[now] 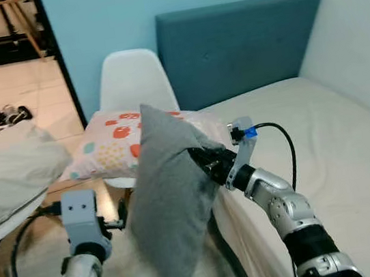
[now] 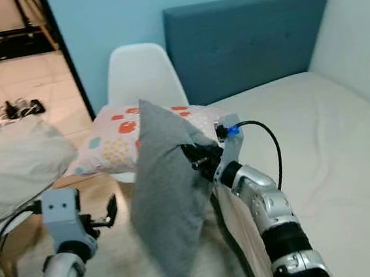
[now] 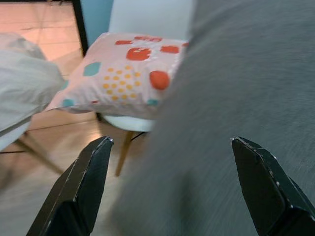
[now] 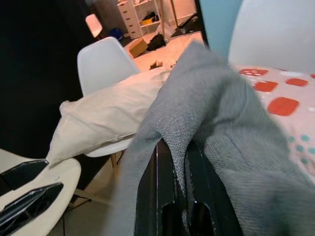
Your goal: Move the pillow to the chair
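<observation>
A grey pillow (image 1: 173, 202) hangs upright between the bed and the white chair (image 1: 133, 77), pinched at its right edge by my right gripper (image 1: 205, 162), which is shut on it; the fabric bunches over the fingers (image 4: 167, 196). A spotted pillow (image 1: 120, 144) with red and teal dots lies on that chair's seat, just behind the grey one. My left gripper (image 3: 170, 182) is open, its fingers (image 3: 83, 182) spread wide right in front of the grey pillow's face, low on the left.
The bed (image 1: 338, 151) with a teal headboard (image 1: 241, 44) lies to the right. At left a cream pillow (image 1: 7, 174) rests on a second white chair (image 4: 101, 64). Shoes (image 1: 4, 117) lie on the tiled floor beyond the doorway.
</observation>
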You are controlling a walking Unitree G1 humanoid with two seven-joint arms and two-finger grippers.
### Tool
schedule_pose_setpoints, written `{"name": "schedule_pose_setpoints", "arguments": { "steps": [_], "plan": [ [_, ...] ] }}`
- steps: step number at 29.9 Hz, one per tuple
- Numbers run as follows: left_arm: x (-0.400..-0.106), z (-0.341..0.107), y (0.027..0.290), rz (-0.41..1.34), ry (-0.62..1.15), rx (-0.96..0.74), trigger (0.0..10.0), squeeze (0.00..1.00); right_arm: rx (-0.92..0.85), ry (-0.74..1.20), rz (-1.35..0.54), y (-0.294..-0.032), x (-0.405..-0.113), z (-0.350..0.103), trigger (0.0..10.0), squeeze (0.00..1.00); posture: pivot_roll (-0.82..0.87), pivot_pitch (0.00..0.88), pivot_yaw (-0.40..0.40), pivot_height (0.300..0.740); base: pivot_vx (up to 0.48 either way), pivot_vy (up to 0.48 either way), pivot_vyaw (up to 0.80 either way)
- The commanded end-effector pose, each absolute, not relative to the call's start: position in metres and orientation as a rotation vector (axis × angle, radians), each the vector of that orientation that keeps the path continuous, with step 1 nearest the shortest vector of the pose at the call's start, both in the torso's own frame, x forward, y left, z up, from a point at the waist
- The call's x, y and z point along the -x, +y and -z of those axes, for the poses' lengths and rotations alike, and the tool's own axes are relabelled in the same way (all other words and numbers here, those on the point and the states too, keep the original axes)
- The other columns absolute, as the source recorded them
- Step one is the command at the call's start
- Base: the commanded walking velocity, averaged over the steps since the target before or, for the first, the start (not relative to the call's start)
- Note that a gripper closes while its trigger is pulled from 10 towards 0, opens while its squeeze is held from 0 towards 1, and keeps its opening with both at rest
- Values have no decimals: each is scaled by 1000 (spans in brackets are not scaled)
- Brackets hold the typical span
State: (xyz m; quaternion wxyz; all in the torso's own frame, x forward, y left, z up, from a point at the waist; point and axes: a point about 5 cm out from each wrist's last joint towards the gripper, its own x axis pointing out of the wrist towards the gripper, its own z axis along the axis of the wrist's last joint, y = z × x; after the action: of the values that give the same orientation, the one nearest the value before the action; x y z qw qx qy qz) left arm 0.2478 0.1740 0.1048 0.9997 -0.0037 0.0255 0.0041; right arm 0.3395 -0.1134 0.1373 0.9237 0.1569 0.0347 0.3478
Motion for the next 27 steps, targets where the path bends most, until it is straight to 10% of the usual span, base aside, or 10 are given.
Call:
{"name": "schedule_pose_setpoints", "arguments": {
  "steps": [1, 27],
  "plan": [
    [-247, -104, 175, -7, 52, 0, 10000, 0, -309, -24, -737, -112, -341, -155, 10000, 0, 59, 0, -88, 740, 0, 0, 775],
    [-246, -108, 169, 21, 24, 7, 10000, 0, -256, -60, -775, -107, -337, -161, 10000, 0, 58, 0, -94, 740, 0, 0, 775]
  ]
}}
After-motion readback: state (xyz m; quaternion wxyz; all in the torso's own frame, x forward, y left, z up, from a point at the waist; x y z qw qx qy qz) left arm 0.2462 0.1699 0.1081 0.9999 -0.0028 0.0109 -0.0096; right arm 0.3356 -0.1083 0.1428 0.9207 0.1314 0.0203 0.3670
